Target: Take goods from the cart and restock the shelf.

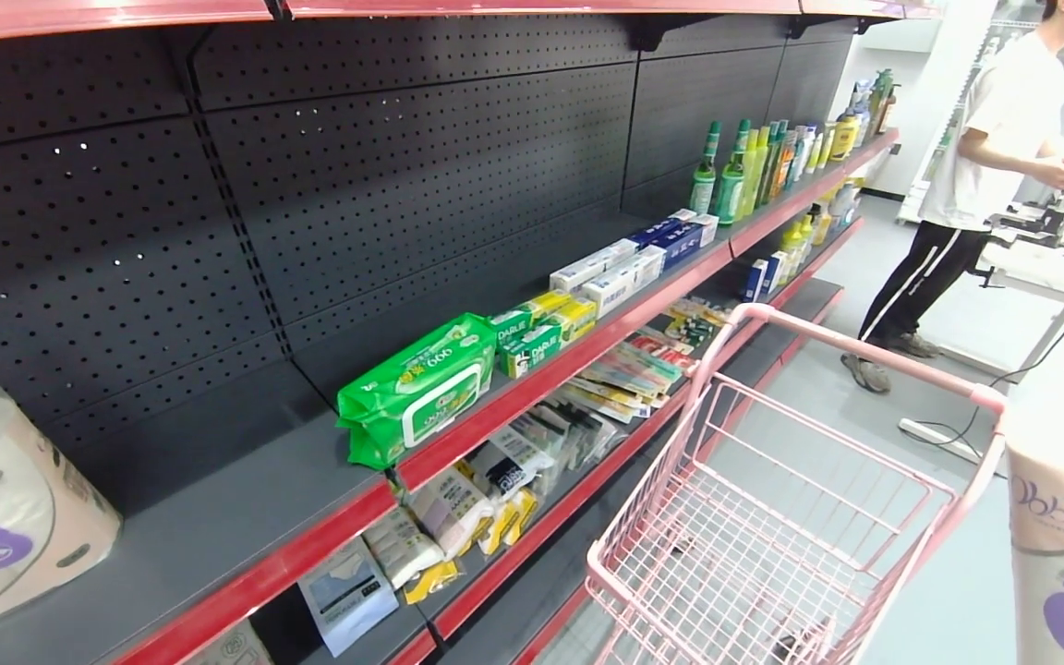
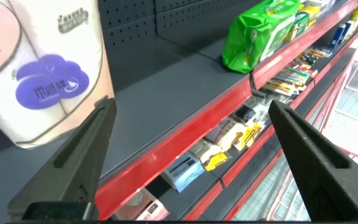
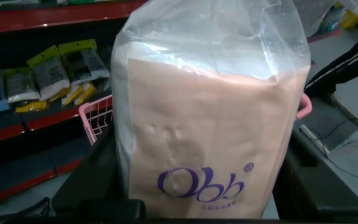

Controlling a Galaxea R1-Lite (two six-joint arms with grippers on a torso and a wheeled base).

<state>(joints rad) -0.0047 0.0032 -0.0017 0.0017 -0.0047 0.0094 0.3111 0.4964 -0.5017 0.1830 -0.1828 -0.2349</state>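
Shop aisle, black pegboard shelving with red edges running across head view. Shelf [image 1: 218,517] showing bare deck at lower left. Shelved tissue pack [image 1: 6,517] sitting at lower left edge of frame. Left gripper [image 2: 191,155] hanging near it, jaws standing wide, holding nothing. Right gripper [image 3: 204,186] clamping held tissue pack [image 1: 1063,517] at lower right, beside pink cart [image 1: 828,342], fingers pressing both flanks. Judgement: pack light and soft, film wrap slippery and crushing under squeeze. Gripping mid-body across flanks advised, not loose top film.
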